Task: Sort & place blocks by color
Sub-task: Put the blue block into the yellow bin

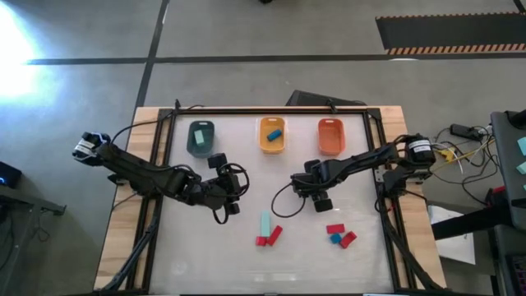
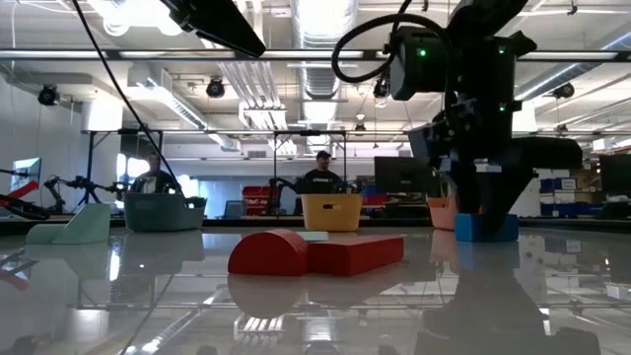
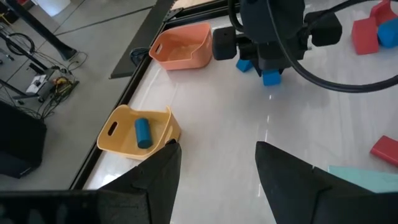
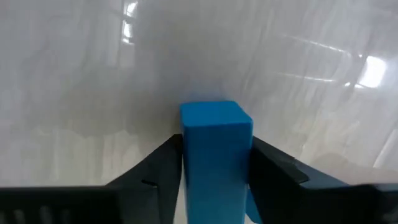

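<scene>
Blue is what the right gripper [image 4: 214,163] has between its fingers: a blue block [image 4: 216,146] stands upright in the gap, with a dark finger pressed against each of its side faces. In the left wrist view the same block [image 3: 271,77] hangs under the right arm's dark head, close above the white table [image 1: 205,247]. A second small blue piece [image 3: 244,65] shows just beside it, but I cannot tell whether it is another block or part of the gripper.

The left gripper [image 3: 214,168] hovers over the table near its middle, fingers spread apart with nothing between them. Ahead of it sits the yellow-orange tray [image 3: 124,134] with a blue cylinder-like block [image 3: 143,132] lying inside, and farther off the orange-red tray [image 3: 183,46]. The dark teal tray [image 1: 200,137] is behind the left gripper, at the table's far side.

Toward the near edge from the right gripper lies a small cluster: a red block [image 1: 334,228], a blue cube [image 1: 335,238] and another red block [image 1: 348,239], touching or nearly so. Between the two grippers and nearer the front edge, a pale mint bar [image 1: 265,223] lies beside two red blocks [image 1: 271,238].
</scene>
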